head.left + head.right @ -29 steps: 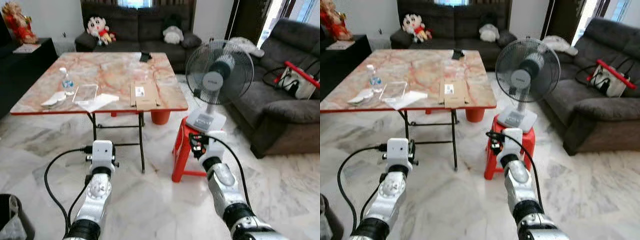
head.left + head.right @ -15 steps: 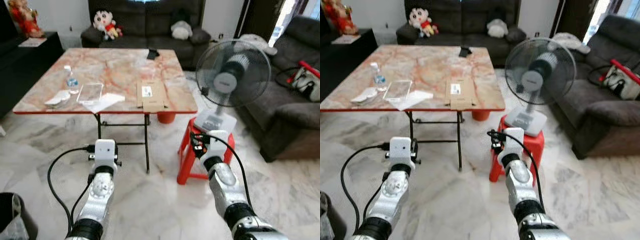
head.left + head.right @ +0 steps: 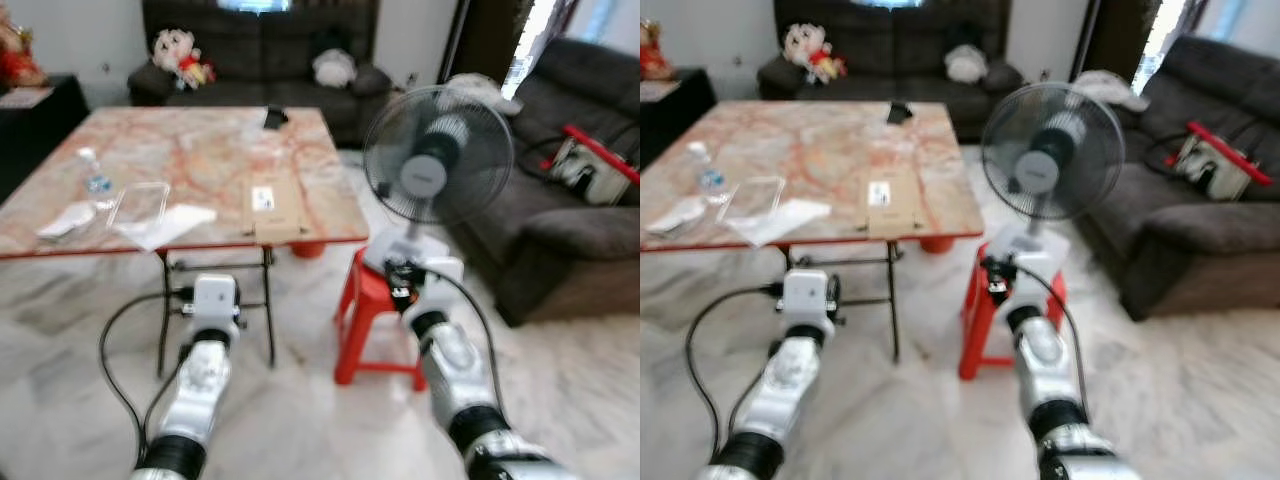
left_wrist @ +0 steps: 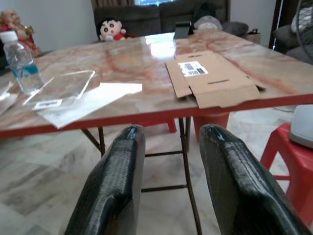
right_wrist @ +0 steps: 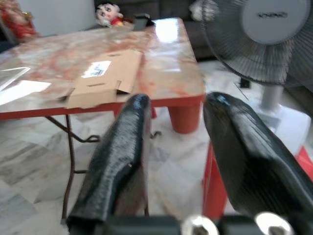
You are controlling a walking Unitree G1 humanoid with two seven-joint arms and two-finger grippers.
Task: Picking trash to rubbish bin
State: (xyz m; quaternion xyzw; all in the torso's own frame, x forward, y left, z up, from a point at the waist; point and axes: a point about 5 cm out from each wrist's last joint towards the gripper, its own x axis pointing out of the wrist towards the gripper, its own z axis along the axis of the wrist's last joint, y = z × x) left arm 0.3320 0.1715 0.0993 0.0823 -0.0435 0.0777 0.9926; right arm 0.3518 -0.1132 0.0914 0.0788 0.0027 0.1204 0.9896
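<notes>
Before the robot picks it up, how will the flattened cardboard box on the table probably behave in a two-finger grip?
The flattened cardboard box lies thin and flat, so it is probably light and fairly stiff, yet it may bend along its folds. Its loose flaps could swing open when lifted. One edge hangs slightly past the table rim, so pinching there seems easier than lifting it from the slick surface.

Glossy marble-look table (image 3: 200, 150), matt cardboard (image 3: 272, 205), polished stone floor (image 3: 300, 420).

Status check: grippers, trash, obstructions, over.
Left gripper and right gripper open, empty, short of table. Flattened cardboard at its near edge. Fan on red stool close right.
</notes>
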